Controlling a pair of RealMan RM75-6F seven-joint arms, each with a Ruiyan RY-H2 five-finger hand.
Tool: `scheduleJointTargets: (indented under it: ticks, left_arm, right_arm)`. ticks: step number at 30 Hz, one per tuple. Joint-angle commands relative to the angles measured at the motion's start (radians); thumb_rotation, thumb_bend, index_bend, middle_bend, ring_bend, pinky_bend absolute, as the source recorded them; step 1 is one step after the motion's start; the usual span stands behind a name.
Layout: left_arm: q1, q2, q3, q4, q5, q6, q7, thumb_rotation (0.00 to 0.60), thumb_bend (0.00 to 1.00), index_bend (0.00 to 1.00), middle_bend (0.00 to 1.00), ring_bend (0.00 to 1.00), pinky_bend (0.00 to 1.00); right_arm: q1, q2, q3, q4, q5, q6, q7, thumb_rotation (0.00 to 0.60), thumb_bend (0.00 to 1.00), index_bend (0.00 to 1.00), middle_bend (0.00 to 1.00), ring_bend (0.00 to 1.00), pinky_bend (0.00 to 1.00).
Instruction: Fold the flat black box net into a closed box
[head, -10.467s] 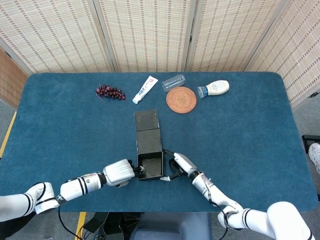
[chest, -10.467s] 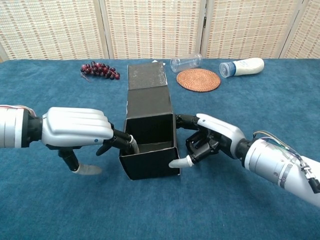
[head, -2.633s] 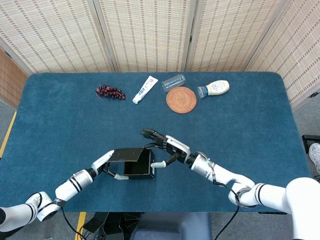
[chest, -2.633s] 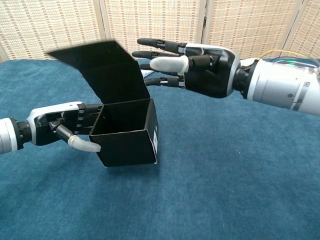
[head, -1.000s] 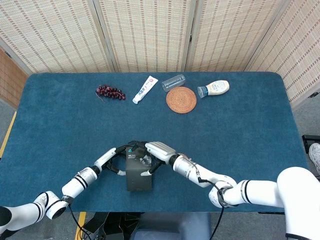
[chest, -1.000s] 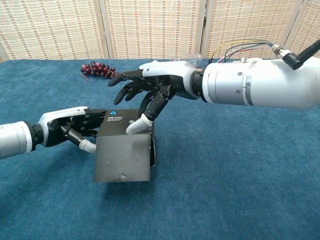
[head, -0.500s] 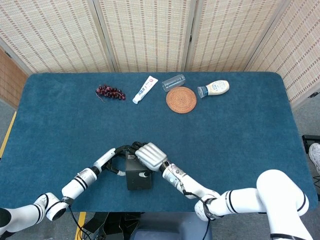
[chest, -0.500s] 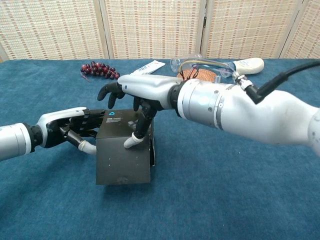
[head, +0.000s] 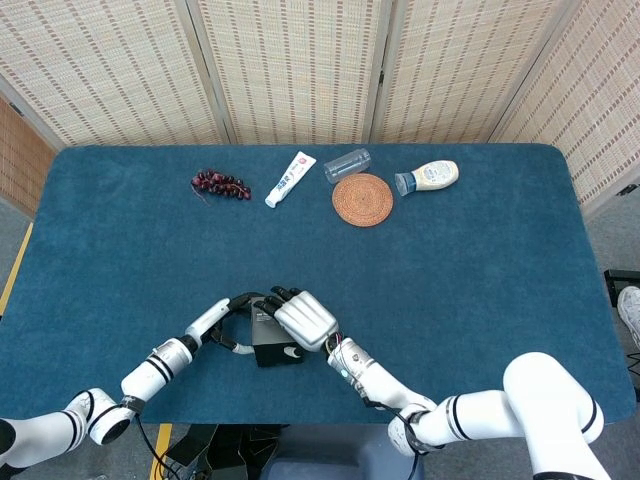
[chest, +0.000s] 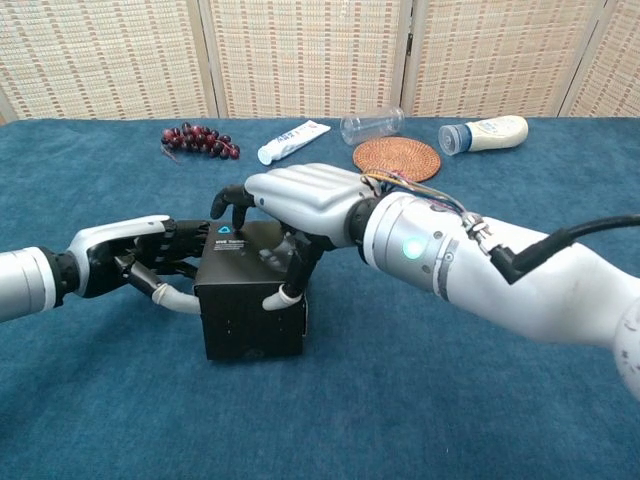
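Observation:
The black box (chest: 252, 312) stands closed near the table's front edge; a small blue mark shows on its top. In the head view only part of the black box (head: 270, 352) shows under my hands. My right hand (chest: 300, 203) lies palm down across the lid, fingers reaching to the far edge and its thumb (chest: 282, 297) curled down the front face. My left hand (chest: 138, 256) grips the box's left side, fingers at the top edge and thumb low on the side. From above, the right hand (head: 305, 320) covers most of the lid and the left hand (head: 233, 308) sits beside it.
Along the far side lie a bunch of dark grapes (head: 221, 184), a toothpaste tube (head: 290, 178), a clear cup on its side (head: 347, 165), a round woven coaster (head: 362, 199) and a white squeeze bottle (head: 428, 177). The blue cloth table (head: 500, 260) spreads wide to the right.
The raised lid flap has come down onto the box. My right hand has dropped from above the box to lie flat on its top. The left hand has stayed at the left side.

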Motion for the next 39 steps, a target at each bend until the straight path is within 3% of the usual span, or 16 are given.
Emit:
scheduleJointTargets:
  ticks: [1,4,11,19,23,39]
  left_arm:
    - [0.001,0.004,-0.001,-0.005,0.0,-0.001,0.002,0.6,0.14,0.21,0.23,0.12,0.25]
    - [0.001,0.009,-0.003,-0.008,-0.001,-0.004,0.003,0.6,0.14,0.2,0.23,0.12,0.25]
    - [0.003,0.025,-0.003,-0.016,0.001,-0.007,0.004,0.6,0.14,0.14,0.22,0.1,0.25]
    - [0.003,0.072,0.016,-0.049,0.031,0.003,0.003,0.6,0.14,0.01,0.02,0.01,0.23]
    - [0.005,0.107,0.024,-0.071,0.04,0.01,0.017,0.6,0.14,0.0,0.0,0.0,0.21]
    - [0.13,0.3,-0.025,-0.219,-0.078,0.154,0.321,0.6,0.14,0.0,0.0,0.0,0.19]
  right_arm:
    - [-0.019,-0.01,-0.003,0.028,-0.032,0.014,-0.012,0.6,0.11,0.19,0.25,0.17,0.3]
    - [-0.032,-0.02,-0.005,0.057,-0.058,0.018,-0.018,0.6,0.18,0.22,0.27,0.17,0.3]
    - [-0.05,-0.039,-0.004,0.109,-0.12,0.011,-0.029,0.6,0.21,0.27,0.31,0.17,0.3]
    - [-0.064,-0.033,0.008,0.124,-0.142,-0.016,-0.06,0.6,0.22,0.31,0.34,0.18,0.3]
    - [-0.07,-0.028,0.016,0.122,-0.149,-0.025,-0.07,0.6,0.22,0.33,0.35,0.18,0.3]
    - [-0.095,-0.016,0.046,0.106,-0.17,-0.04,-0.101,0.6,0.22,0.34,0.37,0.19,0.3]
